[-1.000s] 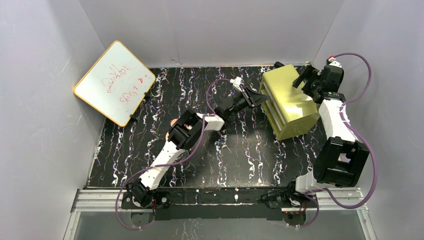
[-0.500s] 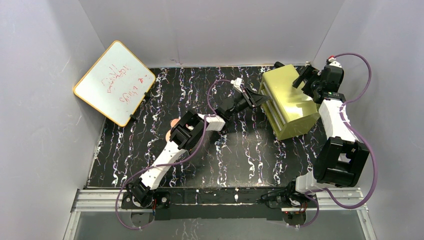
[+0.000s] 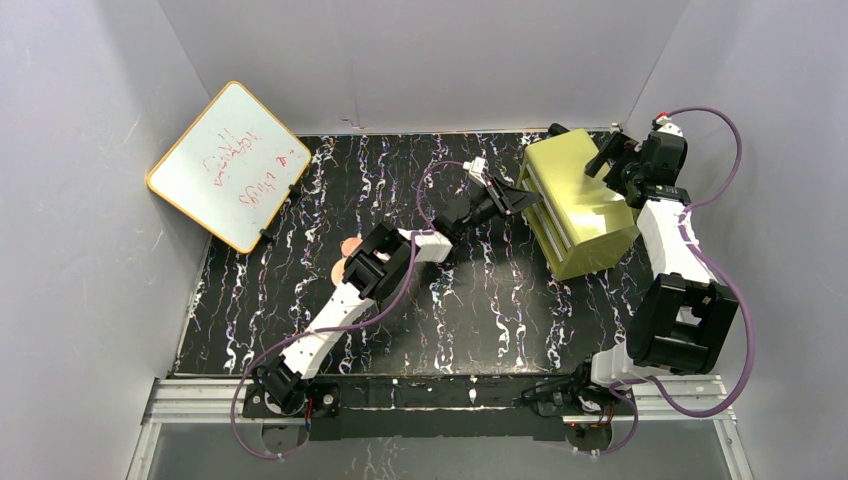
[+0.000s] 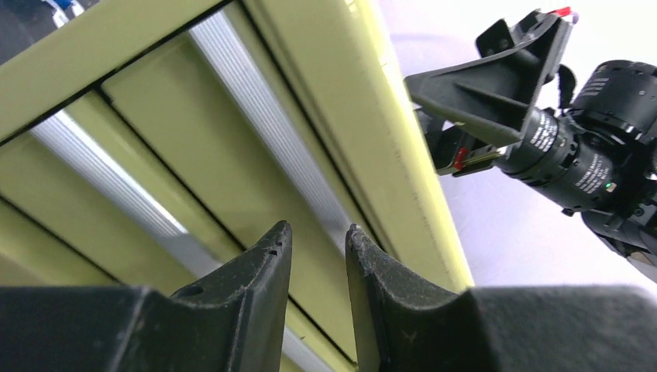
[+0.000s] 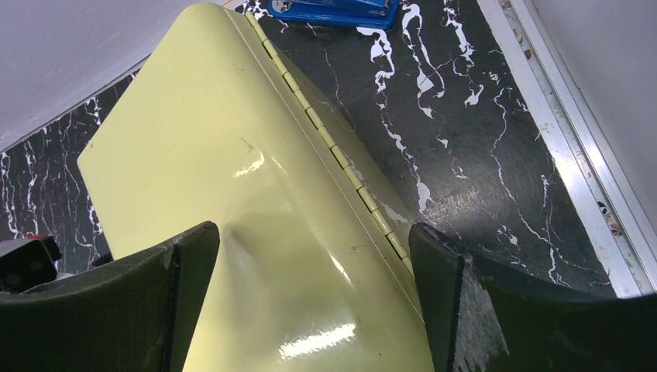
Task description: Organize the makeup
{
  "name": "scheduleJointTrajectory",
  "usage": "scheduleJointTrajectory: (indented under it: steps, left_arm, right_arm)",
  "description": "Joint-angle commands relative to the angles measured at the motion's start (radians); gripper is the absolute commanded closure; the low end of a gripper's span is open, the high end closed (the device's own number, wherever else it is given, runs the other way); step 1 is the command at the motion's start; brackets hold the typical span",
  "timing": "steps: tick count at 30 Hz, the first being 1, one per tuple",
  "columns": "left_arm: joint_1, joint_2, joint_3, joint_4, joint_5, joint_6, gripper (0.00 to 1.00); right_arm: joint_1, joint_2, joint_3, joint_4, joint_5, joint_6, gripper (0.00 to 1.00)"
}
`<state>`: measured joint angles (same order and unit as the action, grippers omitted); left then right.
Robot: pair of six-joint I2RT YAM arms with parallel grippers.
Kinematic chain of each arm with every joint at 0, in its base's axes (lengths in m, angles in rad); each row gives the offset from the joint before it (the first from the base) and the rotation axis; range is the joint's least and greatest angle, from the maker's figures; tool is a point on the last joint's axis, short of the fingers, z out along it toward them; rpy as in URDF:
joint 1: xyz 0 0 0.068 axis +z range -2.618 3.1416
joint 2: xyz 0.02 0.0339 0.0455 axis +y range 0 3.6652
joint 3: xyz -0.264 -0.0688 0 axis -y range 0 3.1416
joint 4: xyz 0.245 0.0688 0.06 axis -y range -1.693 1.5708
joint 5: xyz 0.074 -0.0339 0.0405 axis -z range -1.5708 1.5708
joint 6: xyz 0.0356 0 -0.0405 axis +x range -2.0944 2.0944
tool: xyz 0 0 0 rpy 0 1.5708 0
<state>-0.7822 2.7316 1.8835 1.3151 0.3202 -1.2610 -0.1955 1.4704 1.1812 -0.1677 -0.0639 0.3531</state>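
Left pincer (image 4: 316,231): fingers a narrow gap apart, tips at the silver handle (image 4: 263,132) of a drawer front; it may be nipping that rail, but from this angle I cannot tell
Drawer box (image 3: 585,205): yellow-green, directly ahead of the left pincer, drawer fronts facing it
Right pincer (image 5: 310,232): spread wide, straddling the box's top by the hinge, on the side away from the left pincer
Makeup: a copper-pink disc (image 3: 350,244) and a second disc (image 3: 338,268) on the worktop (image 3: 480,310), well behind the left pincer, beside its arm's elbow, partly hidden
Blue object (image 5: 329,9): beyond the right pincer, past the box
Whiteboard (image 3: 228,165): far off to the left pincer's left
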Motion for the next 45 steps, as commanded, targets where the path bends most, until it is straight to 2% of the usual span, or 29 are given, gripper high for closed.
scheduleJointTrajectory:
  steps: [1,22,25,27,30,32,41,45]
  left_arm:
    - [0.001,-0.011,0.051,0.027,-0.012,0.003,0.70]
    - [-0.015,0.091,0.219,0.002,-0.056,-0.034,0.70]
    - [-0.017,0.099,0.242,0.004,-0.062,-0.038,0.73]
    - [-0.017,0.092,0.242,0.003,-0.062,-0.036,0.81]
    - [-0.014,0.067,0.212,0.003,-0.055,-0.022,0.93]
    - [-0.007,0.041,0.171,0.003,-0.054,-0.013,0.95]
    - [0.044,-0.082,-0.017,0.014,-0.021,0.019,0.98]
    - [0.055,-0.087,-0.026,0.026,-0.020,0.015,0.96]
  right_arm:
    - [-0.003,-0.007,-0.003,0.029,-0.020,-0.013,0.00]
    - [-0.003,0.004,0.003,0.028,-0.025,-0.018,0.00]
    - [-0.003,0.005,0.000,0.029,-0.028,-0.018,0.00]
    - [-0.002,0.005,0.000,0.029,-0.027,-0.019,0.00]
    - [-0.002,0.005,0.000,0.029,-0.028,-0.019,0.00]
    - [-0.003,0.004,0.000,0.030,-0.028,-0.019,0.00]
    - [-0.002,0.005,0.001,0.027,-0.040,-0.017,0.00]
    - [-0.002,0.005,0.000,0.027,-0.043,-0.016,0.00]
